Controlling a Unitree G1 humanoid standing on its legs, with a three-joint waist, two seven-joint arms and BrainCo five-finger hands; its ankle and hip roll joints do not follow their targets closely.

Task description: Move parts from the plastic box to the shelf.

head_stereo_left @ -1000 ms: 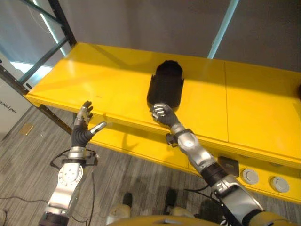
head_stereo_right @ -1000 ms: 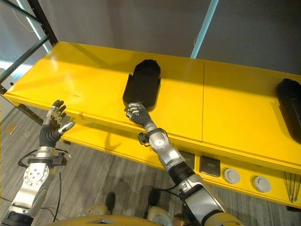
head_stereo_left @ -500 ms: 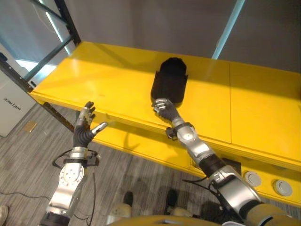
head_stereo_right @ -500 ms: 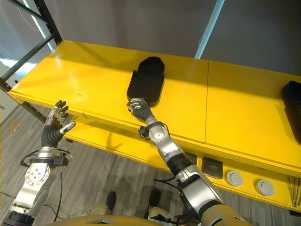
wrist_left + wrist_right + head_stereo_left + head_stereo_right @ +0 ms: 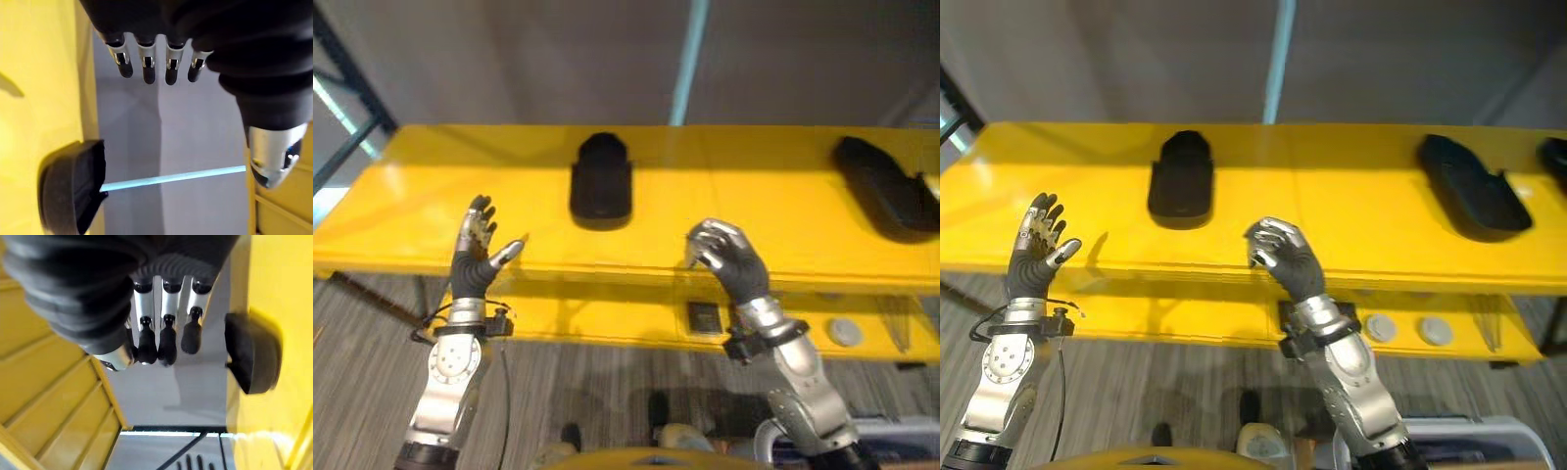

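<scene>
A black part [image 5: 600, 188] lies flat on the yellow shelf [image 5: 440, 211], long axis running front to back, rounded end toward the wall. The left hand [image 5: 475, 251] is raised, fingers spread and empty. The right hand [image 5: 1283, 255] hovers loosely curled around nothing.

The left robot hand [image 5: 473, 257] is raised upright at the end of its silver-grey arm, which comes up from the lower left with the forearm nearly vertical. Its fingers [image 5: 478, 219] are straight and lightly spread, pointing upward, and the thumb [image 5: 507, 254] juts out toward the robot's right. The palm is empty. The left wrist view agrees: the fingers stand in an even, extended row with the thumb apart.

The right robot hand [image 5: 1285, 255] is lifted on an arm rising from the lower right, the wrist bent so the dark ribbed back faces the camera. Its fingers [image 5: 1265, 235] are curled inward, enclosing nothing.
</scene>
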